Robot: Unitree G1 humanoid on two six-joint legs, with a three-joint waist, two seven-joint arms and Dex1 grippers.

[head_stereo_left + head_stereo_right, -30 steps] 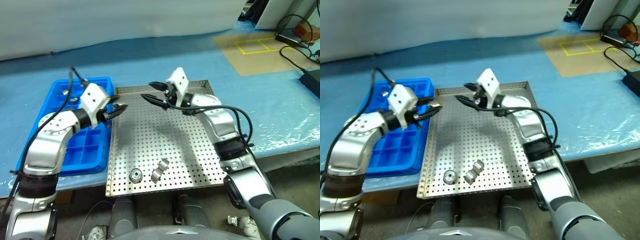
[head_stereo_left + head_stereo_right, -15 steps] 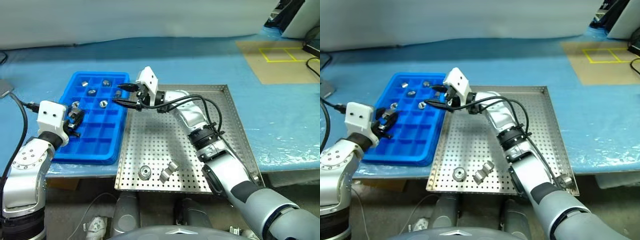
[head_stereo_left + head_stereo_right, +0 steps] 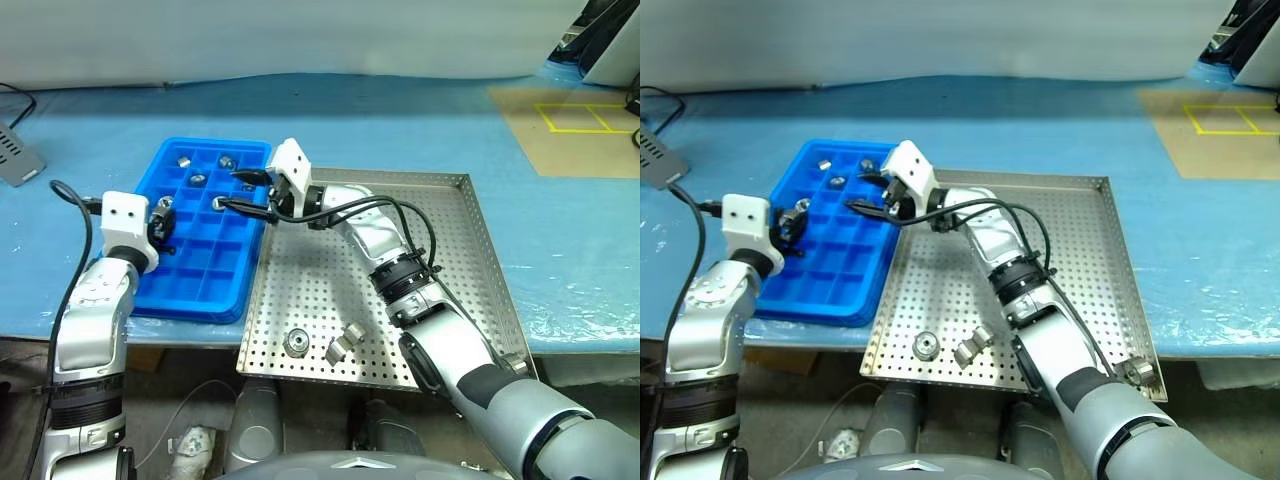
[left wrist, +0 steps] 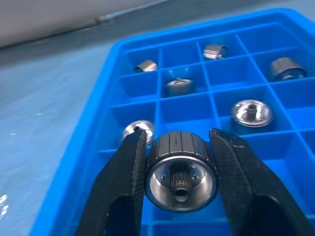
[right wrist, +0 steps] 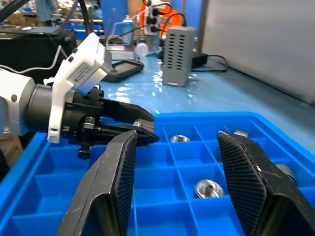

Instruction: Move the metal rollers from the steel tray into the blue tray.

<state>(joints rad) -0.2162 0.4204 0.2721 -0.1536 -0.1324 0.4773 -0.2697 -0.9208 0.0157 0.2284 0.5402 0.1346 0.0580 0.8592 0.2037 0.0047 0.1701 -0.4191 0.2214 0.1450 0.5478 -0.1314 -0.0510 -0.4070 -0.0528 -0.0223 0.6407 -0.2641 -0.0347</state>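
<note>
In the blue tray (image 3: 205,300) six metal rollers (image 4: 251,112) sit; your left gripper (image 4: 179,162) grasps another; right gripper (image 5: 184,177) released; three remain at the steel tray's (image 3: 455,300) seven o'clock.

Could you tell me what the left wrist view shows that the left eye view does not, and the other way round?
The left wrist view shows the roller shut between the left gripper's fingers, its central hole facing the camera, above the compartments.

The left eye view shows the steel tray with several rollers near its front edge, and the right gripper open and empty above the blue tray's right side.

Both show the blue tray with several rollers already lying in its far compartments.
</note>
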